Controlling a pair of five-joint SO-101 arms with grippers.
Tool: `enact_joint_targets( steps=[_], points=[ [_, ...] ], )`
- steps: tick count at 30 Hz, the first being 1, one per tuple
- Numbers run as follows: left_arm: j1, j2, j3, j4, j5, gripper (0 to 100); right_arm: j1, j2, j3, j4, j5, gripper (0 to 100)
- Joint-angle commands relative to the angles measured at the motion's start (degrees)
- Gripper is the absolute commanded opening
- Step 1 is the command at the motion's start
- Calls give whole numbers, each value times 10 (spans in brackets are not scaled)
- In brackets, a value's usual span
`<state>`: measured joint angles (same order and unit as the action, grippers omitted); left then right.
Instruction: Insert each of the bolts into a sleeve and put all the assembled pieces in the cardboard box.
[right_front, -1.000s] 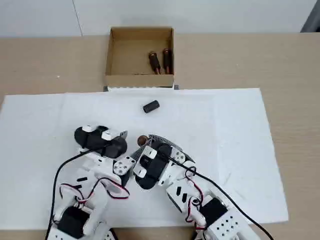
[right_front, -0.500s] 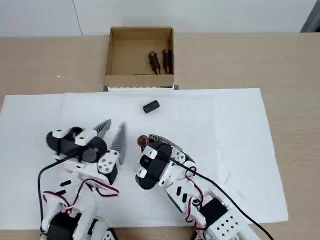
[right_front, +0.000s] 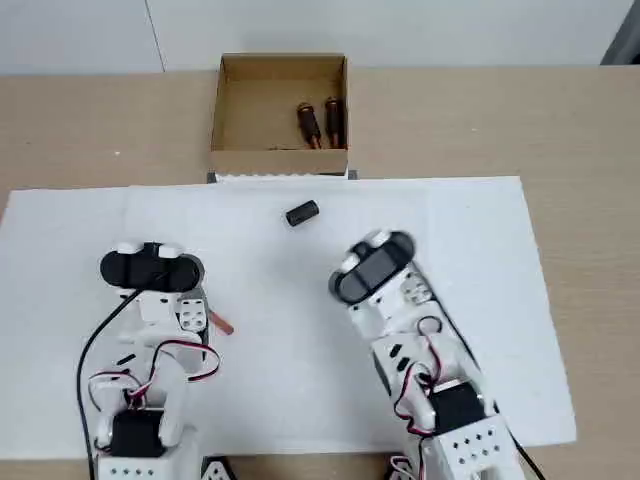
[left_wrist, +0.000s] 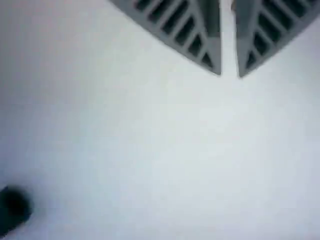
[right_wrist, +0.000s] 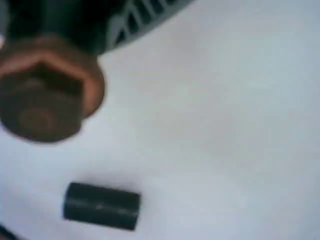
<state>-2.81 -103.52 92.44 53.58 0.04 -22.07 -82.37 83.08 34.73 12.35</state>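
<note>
A black sleeve (right_front: 302, 213) lies on the white sheet (right_front: 480, 300) just in front of the cardboard box (right_front: 228, 110), which holds two assembled pieces (right_front: 322, 122). My right arm (right_front: 372, 268) stands right of and nearer than the sleeve. In the right wrist view my right gripper (right_wrist: 65, 30) is shut on a copper bolt (right_wrist: 45, 95), its hex head facing the camera, with the sleeve (right_wrist: 101, 206) lying apart from it. My left arm (right_front: 150, 270) stands at the left. Its gripper (left_wrist: 227, 70) is shut over bare sheet, only a thin slit between the fingers.
A small copper piece (right_front: 222, 323), seemingly another bolt, lies on the sheet beside the left arm's wrist. A blurred dark shape (left_wrist: 12, 207) sits at the edge of the left wrist view. Bare wooden table (right_front: 500, 120) surrounds the sheet.
The two arms, close together at the middle a second ago, have parted. The left arm swung left and its fingers closed. The right arm moved right and farther away with the bolt.
</note>
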Motion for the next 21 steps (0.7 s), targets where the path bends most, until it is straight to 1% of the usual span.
enact_joint_targets(
  steps=[1, 3, 5, 10, 21],
  points=[
    [-6, -4, 26, -20, -1, 6, 11, 24, -120, 69, -32, 2],
    [-6, -4, 31, -20, -1, 6, 18, 69, -171, 89, -46, 2],
    [-6, -4, 32, -20, 1, 6, 34, 131, -222, 88, -61, 2],
    [-6, -4, 36, -21, 2, 6, 73, 327, -389, 84, -91, 2],
    [-7, -4, 36, -21, 2, 6, 72, 717, -765, 84, -96, 3]
  ],
)
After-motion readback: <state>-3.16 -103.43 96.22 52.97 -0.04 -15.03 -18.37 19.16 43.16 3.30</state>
